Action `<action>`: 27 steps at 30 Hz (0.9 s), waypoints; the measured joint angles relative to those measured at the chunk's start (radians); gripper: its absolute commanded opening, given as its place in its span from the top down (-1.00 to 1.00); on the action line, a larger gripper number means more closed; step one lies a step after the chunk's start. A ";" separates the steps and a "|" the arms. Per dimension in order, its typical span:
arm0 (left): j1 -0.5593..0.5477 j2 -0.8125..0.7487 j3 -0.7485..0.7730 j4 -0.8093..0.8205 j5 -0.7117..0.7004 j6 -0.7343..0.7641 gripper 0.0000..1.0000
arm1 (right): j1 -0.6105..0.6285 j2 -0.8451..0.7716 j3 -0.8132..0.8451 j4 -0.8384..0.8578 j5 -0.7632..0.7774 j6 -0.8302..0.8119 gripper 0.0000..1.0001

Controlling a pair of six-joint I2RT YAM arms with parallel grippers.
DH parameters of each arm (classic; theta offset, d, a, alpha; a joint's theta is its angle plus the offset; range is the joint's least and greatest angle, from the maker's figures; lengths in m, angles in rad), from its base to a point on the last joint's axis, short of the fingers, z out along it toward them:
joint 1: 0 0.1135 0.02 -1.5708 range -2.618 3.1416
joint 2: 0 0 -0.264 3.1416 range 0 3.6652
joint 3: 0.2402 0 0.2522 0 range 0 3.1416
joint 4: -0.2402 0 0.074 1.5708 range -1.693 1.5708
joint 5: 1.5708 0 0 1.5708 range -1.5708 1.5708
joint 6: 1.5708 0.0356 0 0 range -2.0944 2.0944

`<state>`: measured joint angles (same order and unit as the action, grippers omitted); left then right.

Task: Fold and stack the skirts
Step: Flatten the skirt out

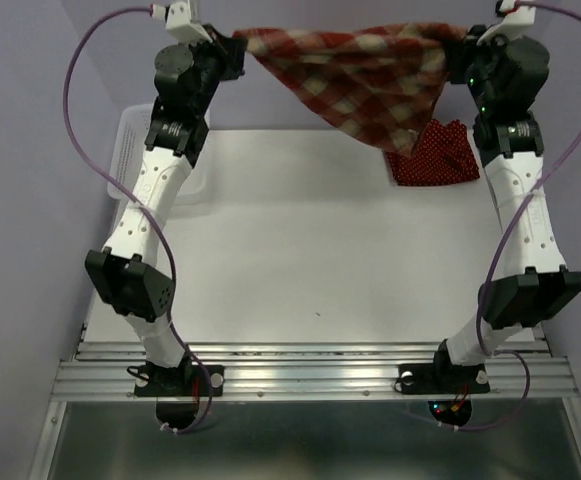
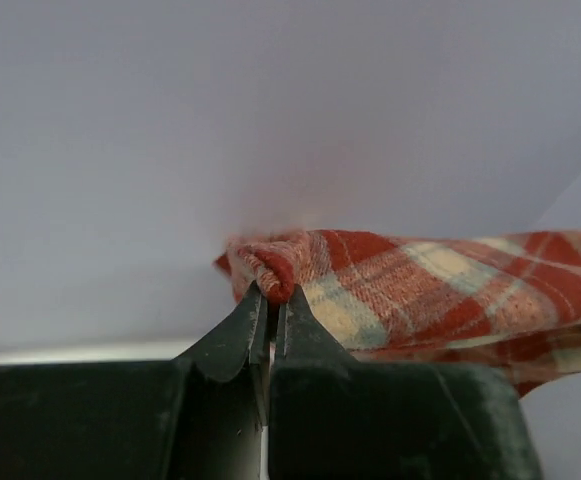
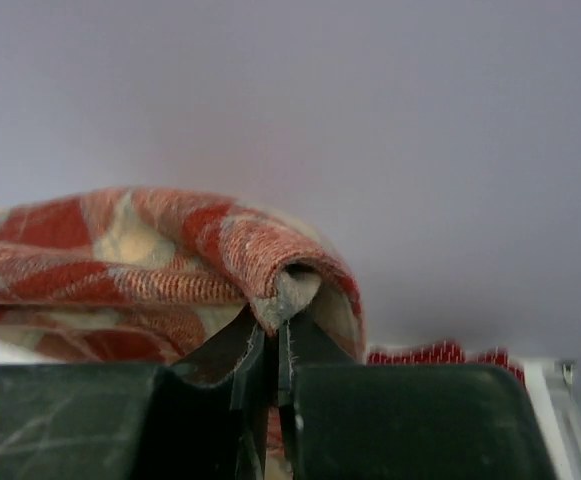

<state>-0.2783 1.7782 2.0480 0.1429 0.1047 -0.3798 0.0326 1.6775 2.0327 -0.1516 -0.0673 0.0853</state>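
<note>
The plaid skirt (image 1: 360, 80), red and cream check, hangs stretched in the air across the back of the table. My left gripper (image 1: 238, 48) is shut on its left corner; in the left wrist view (image 2: 270, 295) the cloth (image 2: 420, 290) is pinched between the tips. My right gripper (image 1: 467, 40) is shut on its right corner, seen in the right wrist view (image 3: 275, 320) with the plaid cloth (image 3: 150, 250) folded over the tips. One dark red dotted skirt (image 1: 433, 153) lies folded on the table under the plaid skirt's right side, also glimpsed in the right wrist view (image 3: 435, 353). The other dotted skirt is out of view.
A white mesh basket (image 1: 130, 150) stands at the back left, partly behind my left arm. The white table top (image 1: 310, 260) spreads in front of the hanging cloth. A metal rail (image 1: 310, 365) runs along the near edge by the arm bases.
</note>
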 measured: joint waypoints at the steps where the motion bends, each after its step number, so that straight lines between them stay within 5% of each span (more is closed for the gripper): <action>1: 0.004 -0.043 -0.105 0.011 -0.002 0.001 1.00 | 0.002 -0.049 -0.094 -0.002 -0.007 0.002 0.73; 5: 0.014 -0.238 -0.629 0.115 0.002 -0.036 0.92 | 0.008 -0.217 -0.463 -0.037 -0.007 0.061 0.53; 6: 0.013 -0.284 -0.785 0.150 0.010 -0.074 0.66 | 0.008 -0.258 -0.570 -0.077 0.003 0.103 0.29; 7: 0.012 -0.312 -0.885 0.156 0.011 -0.090 0.47 | 0.008 -0.281 -0.647 -0.106 0.010 0.130 0.28; 8: 0.011 -0.337 -1.011 0.167 0.018 -0.118 -0.11 | 0.006 -0.303 -0.793 -0.148 0.018 0.185 -0.54; 9: 0.010 -0.350 -1.088 0.148 0.019 -0.138 -0.95 | 0.005 -0.317 -0.822 -0.160 0.018 0.195 -0.55; 10: 0.006 -0.360 -1.180 0.128 0.011 -0.151 -0.97 | 0.003 -0.328 -0.910 -0.208 0.013 0.231 -0.99; 15: -0.003 -0.494 -1.362 -0.030 -0.073 -0.211 -0.97 | 0.000 -0.335 -1.074 -0.380 -0.060 0.286 -1.00; 21: -0.003 -0.656 -1.326 -0.053 -0.166 -0.216 -0.97 | 0.000 -0.395 -1.058 -0.394 -0.049 0.300 -1.00; 27: -0.005 -0.605 -1.295 -0.077 -0.180 -0.212 -0.97 | 0.000 -0.388 -1.048 -0.339 -0.116 0.296 -1.00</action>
<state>-0.2832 1.1736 0.7525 0.0662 -0.0757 -0.5919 0.0322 1.2896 0.9844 -0.4908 -0.1833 0.3809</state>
